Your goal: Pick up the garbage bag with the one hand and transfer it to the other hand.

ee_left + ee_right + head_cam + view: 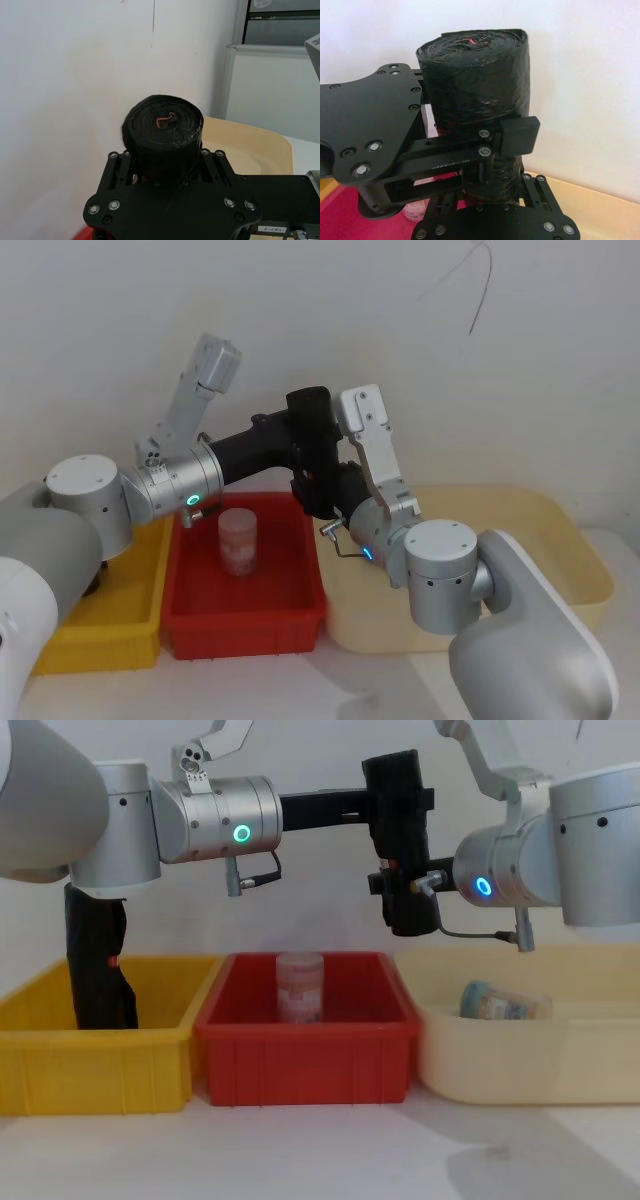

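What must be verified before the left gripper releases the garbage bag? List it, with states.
1. Left gripper fingers pressed on the garbage bag: not ok, since they are already opening.
2. Right gripper placed at the bag's lower part: ok.
3. Right gripper's hold firm enough to carry the bag alone: cannot tell.
4. Bag upright between the two grippers: ok.
5. Safe drop zone: not ok, since the bag hangs roughly over the red bin, near the jar, which a slip might hit.
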### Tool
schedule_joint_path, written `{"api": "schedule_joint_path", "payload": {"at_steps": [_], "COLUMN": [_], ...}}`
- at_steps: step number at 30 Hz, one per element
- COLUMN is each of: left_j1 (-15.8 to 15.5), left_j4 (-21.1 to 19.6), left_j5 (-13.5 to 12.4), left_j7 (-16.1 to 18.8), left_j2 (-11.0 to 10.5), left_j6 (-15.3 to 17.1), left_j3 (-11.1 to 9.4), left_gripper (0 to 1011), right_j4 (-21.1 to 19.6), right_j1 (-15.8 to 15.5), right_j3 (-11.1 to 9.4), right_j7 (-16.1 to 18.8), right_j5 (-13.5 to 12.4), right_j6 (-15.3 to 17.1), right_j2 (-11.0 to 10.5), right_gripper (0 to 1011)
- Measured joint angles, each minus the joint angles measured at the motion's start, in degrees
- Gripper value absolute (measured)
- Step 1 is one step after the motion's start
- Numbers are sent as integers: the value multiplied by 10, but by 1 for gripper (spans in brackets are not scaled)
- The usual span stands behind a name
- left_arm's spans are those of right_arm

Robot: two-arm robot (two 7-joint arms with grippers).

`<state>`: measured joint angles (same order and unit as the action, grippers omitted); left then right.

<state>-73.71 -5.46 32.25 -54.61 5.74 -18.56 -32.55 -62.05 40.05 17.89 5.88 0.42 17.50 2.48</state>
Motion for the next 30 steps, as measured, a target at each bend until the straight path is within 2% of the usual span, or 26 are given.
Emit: {"api": "schedule_joint_path", "payload": {"at_steps": [17, 22, 30], "left_j1": [0, 0, 0], "left_j4": [0, 0, 0], "left_j5": [0, 0, 0], "left_j7": [0, 0, 0], "left_j2": [0, 0, 0], "left_j6": [0, 0, 0], "left_j3": [0, 0, 0], "left_gripper": [999, 1001, 1001], "right_j4": [3, 11, 15], "right_j1": [2, 7, 14], "right_j3": [-2, -9, -36], "right_j7": [-3, -13, -35], "right_j5": [1, 3, 2], "right_j6": [-2, -8, -23], "right_j2": [1, 4, 1], "right_gripper": [533, 533, 533]}}
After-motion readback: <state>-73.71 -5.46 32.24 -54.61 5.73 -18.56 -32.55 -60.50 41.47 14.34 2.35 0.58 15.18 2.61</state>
